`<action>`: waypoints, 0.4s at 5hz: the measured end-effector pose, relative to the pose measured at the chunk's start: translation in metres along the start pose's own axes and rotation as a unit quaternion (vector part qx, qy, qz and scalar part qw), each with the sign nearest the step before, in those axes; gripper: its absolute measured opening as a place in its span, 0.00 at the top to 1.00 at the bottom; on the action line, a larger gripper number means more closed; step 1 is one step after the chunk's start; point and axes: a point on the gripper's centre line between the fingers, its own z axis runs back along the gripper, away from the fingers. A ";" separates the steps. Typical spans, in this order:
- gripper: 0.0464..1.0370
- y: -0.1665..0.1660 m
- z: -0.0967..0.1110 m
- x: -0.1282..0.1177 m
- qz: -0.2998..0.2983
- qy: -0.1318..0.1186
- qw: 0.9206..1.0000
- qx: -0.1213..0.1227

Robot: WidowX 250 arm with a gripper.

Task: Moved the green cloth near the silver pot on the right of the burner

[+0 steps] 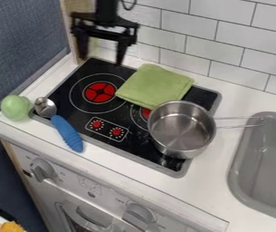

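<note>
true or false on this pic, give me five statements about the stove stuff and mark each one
1. The green cloth lies on the stove, beside the silver pot. True.
2. The tool is closed on the green cloth. False: the tool is open and hangs near the stove's back left corner, apart from the cloth.
3. The pot's handle points toward the sink. True.
4. The spoon lies inside the pot. False: the spoon lies at the stove's left front, its blue handle reaching onto the counter.
5. The round green object sits on the counter, left of the stove. True.
</note>
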 end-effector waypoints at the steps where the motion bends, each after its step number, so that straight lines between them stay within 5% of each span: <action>1: 0.04 0.025 0.001 0.004 0.019 -0.030 0.999 -0.014; 2: 0.04 0.035 0.001 0.015 0.018 -0.045 0.999 -0.001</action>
